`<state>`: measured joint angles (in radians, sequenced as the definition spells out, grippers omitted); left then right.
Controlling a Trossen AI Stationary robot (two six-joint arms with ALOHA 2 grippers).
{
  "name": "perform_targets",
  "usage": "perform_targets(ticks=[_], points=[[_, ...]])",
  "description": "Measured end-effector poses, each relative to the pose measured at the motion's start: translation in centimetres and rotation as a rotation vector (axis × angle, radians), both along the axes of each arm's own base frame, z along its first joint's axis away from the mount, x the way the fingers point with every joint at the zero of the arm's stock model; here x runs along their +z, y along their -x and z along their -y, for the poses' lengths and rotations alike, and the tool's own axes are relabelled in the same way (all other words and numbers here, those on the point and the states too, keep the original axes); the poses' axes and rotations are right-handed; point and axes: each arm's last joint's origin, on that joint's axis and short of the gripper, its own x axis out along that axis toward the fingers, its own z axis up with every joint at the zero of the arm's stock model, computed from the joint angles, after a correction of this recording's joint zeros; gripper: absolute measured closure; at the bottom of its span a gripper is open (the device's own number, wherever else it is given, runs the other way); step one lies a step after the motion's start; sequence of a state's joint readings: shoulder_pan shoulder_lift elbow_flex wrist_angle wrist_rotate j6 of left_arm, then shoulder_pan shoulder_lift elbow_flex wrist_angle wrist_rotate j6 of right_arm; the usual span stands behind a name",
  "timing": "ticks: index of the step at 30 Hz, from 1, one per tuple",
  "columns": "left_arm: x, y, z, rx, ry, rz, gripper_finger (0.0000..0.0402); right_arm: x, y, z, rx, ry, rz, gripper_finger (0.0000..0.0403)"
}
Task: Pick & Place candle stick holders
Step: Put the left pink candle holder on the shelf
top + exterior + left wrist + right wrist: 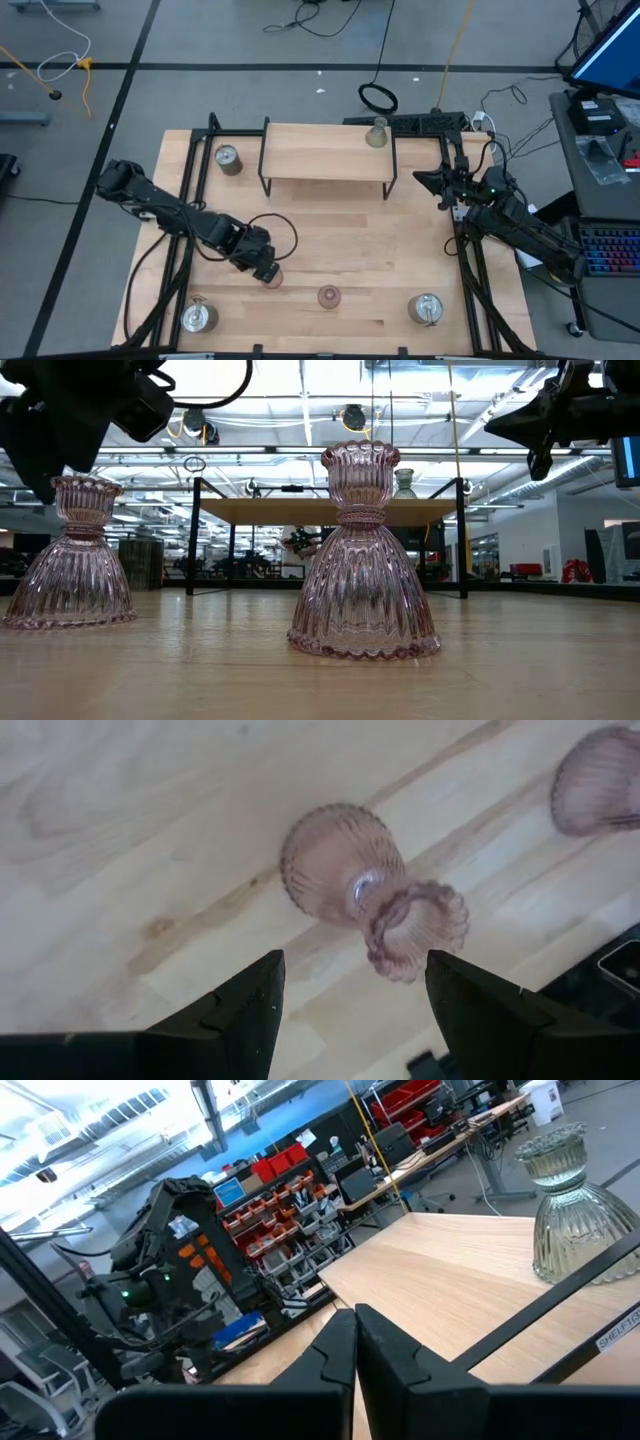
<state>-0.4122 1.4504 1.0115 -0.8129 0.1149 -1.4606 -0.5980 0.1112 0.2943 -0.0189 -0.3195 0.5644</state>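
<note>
Two pink glass candle stick holders stand upright on their wide bases near the table's front: one (272,277) under my left gripper and one (329,296) to its right. My left gripper (262,268) is open and hovers above the first holder (370,890), fingers still short of its neck, touching nothing. A greenish glass holder (376,133) stands on the raised wooden shelf (320,160). Three round metal holders stand at the far left (228,158), near left (198,316) and near right (426,309). My right gripper (440,180) is shut and empty by the table's right edge.
The shelf on black legs (196,530) takes up the table's far middle. A black frame rail (468,270) runs along the right edge and another (185,200) along the left. Bare wood lies between the shelf and the pink holders. Cables and a keyboard (610,250) lie beyond the table.
</note>
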Motion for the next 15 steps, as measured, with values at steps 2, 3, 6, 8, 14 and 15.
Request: perform_targets(ticks=[2,3,6,8,14,15], points=[[0.02,-0.01,-0.05,0.005,-0.014,0.008,0.0158,0.00,0.00,0.00,0.000,0.000,0.000,0.0403],[0.01,-0.02,-0.07,0.008,-0.022,0.011,0.0158,0.00,0.00,0.00,0.000,0.000,0.000,0.0403],[0.01,-0.06,-0.13,0.016,-0.042,0.020,0.0158,0.00,0.00,0.00,0.000,0.000,0.000,0.0403],[0.00,-0.06,-0.13,0.015,-0.043,0.020,0.0158,0.00,0.00,0.00,0.000,0.000,0.000,0.0403],[-0.12,-0.11,-0.07,0.015,-0.049,0.018,0.0158,0.00,0.00,0.00,0.000,0.001,0.000,0.0403],[-0.12,-0.08,0.00,0.013,-0.049,0.018,0.0158,0.00,0.00,0.00,0.001,0.001,-0.001,0.0403]])
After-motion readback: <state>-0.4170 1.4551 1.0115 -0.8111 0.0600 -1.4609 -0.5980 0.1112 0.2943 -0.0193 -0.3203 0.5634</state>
